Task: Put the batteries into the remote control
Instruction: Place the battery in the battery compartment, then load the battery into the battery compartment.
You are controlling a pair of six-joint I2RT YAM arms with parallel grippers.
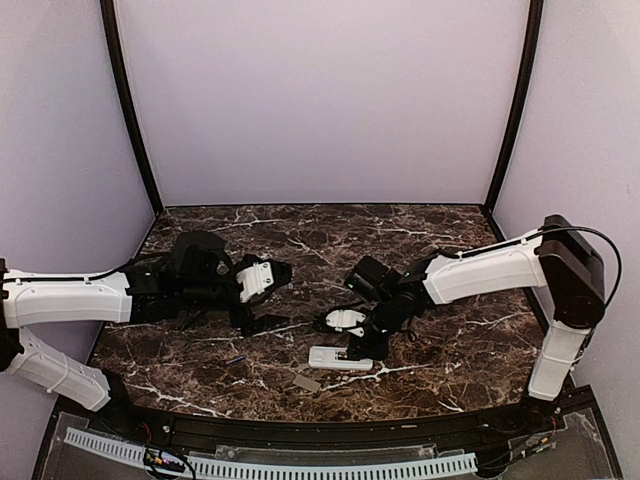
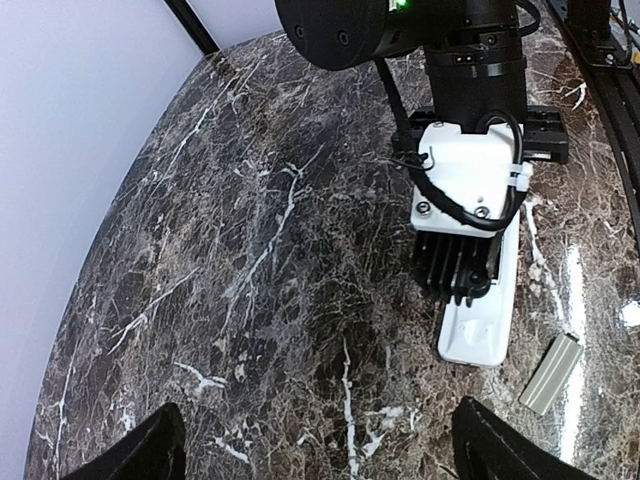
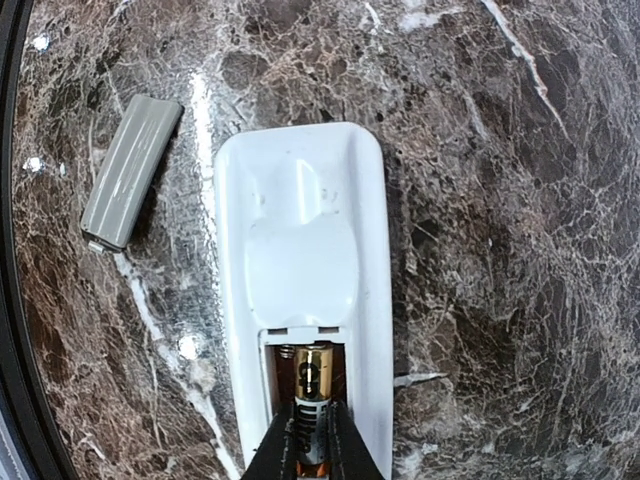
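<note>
One slim white remote (image 3: 300, 230), one flat grey cover (image 3: 130, 170) beside it. Right tool (image 3: 312, 455) nips one gold-black battery (image 3: 312, 380); left tool (image 2: 320, 450) gapes wide.

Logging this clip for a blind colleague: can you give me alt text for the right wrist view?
The right pincer, closed on a gold-and-black battery, holds it in the open bay of a white remote control lying face down on a dark marble table. A small grey cover lies beside the remote, not touching it.
</note>
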